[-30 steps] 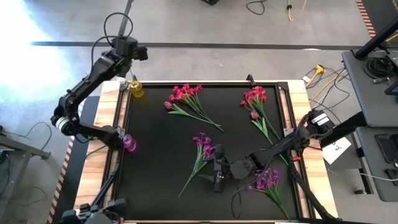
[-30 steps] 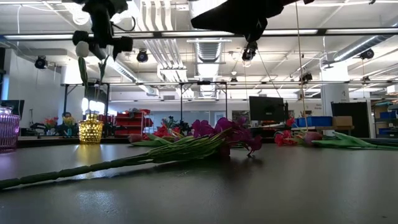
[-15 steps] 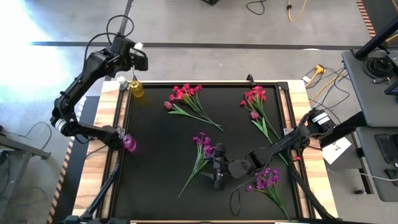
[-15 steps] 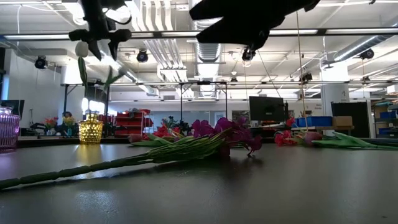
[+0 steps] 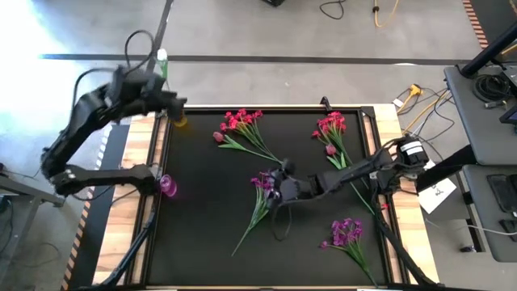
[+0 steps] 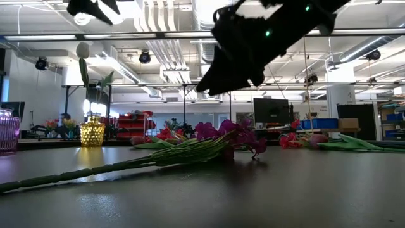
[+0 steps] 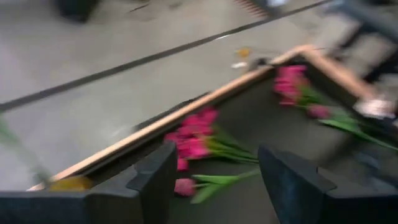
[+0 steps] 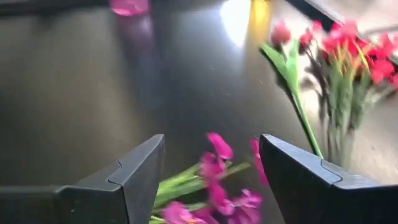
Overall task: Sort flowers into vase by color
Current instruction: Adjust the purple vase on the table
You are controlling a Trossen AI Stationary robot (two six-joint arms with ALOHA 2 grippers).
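Two purple bunches (image 5: 260,198), two red bunches (image 5: 242,123); both tools (image 5: 273,187) open, empty.

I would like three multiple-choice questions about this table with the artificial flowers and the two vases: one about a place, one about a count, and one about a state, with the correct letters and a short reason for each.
1. Where is the right gripper?
A. over the purple flower bunch in the middle of the black mat
B. beside the yellow glass vase
C. off the table

2. How many purple flower bunches lie on the mat?
A. one
B. two
C. four

3. How do the left gripper fingers stand?
A. shut on a stem
B. open and empty
C. shut on a vase

Answers:
1 A, the high view shows it at that bunch's blooms.
2 B, one lies mid-mat and the other purple bunch lies near the right arm's side.
3 B, the left wrist view shows a clear gap between the fingers, with nothing in it.
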